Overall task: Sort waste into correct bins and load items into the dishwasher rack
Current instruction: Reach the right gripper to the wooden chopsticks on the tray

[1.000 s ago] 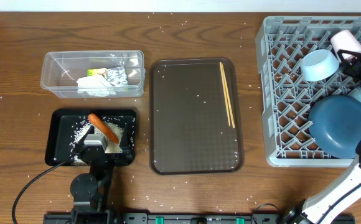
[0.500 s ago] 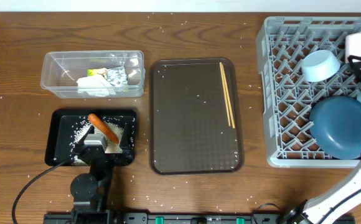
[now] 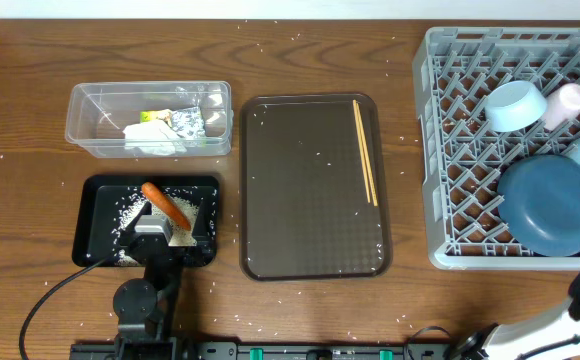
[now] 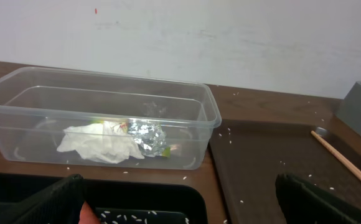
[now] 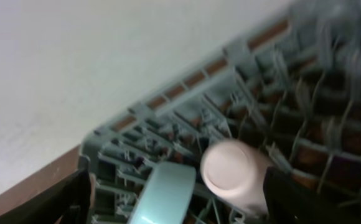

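Chopsticks (image 3: 366,152) are the one item not yet racked. They lie side by side along the right edge of the brown serving tray (image 3: 310,230), well apart from both arms. They're thin, smooth wooden sticks lying flat on a textured tray, so your pinch may slip off, catch only one, or flick them away. Left gripper (image 4: 180,186) hangs over the black tray (image 3: 95,215), fingers wide, empty. Right gripper (image 5: 177,180) is also wide and empty, above the grey lattice rack (image 3: 450,150). Mind your swing there: the rounded, glossy pale pink cup (image 3: 568,100) appears to lie on its side just beside the pale bowl (image 3: 514,105) and could roll if bumped. The crumpled tissue (image 4: 99,144) and crinkled foil (image 4: 146,135) sit in the clear tub (image 3: 80,120), and the carrot (image 3: 165,205) is in the black tray.
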`<move>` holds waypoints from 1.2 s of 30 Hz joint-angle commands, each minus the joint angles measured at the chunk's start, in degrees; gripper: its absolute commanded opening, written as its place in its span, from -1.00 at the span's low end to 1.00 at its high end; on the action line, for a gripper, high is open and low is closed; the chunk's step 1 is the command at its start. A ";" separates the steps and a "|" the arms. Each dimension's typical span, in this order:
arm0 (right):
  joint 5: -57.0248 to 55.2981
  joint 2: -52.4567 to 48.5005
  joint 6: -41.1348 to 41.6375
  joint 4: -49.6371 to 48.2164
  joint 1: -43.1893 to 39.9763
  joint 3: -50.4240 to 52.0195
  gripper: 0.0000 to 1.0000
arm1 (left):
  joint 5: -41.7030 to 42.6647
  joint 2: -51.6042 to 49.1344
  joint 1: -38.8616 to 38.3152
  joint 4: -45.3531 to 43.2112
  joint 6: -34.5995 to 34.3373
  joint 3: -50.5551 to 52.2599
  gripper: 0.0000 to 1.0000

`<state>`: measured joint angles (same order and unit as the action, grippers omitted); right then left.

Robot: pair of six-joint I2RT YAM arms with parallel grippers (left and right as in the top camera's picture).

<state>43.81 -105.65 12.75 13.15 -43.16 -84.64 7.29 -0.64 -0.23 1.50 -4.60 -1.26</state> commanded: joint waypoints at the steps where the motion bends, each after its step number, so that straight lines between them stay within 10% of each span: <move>1: -4.26 4.55 -0.76 1.01 1.25 -0.11 0.66 | 0.59 0.35 -0.22 1.84 0.31 1.03 0.96; 10: -10.58 9.55 -3.65 8.31 10.10 -0.11 0.61 | 0.59 0.35 -0.22 1.84 0.31 1.03 0.96; 19: -15.19 9.64 -5.77 13.97 32.61 -0.11 0.66 | 0.59 0.35 -0.22 1.84 0.31 1.03 0.96; 22: -21.99 9.64 -5.75 15.30 41.09 -0.11 0.99 | 0.59 0.35 -0.22 1.84 0.31 1.03 0.95; 36: -45.31 6.91 0.46 23.69 68.94 0.02 0.98 | 0.59 0.35 -0.22 1.84 0.31 1.03 0.96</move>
<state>9.26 -97.43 8.75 36.05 24.12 -84.64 7.29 -0.62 -0.23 1.50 -4.60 -1.26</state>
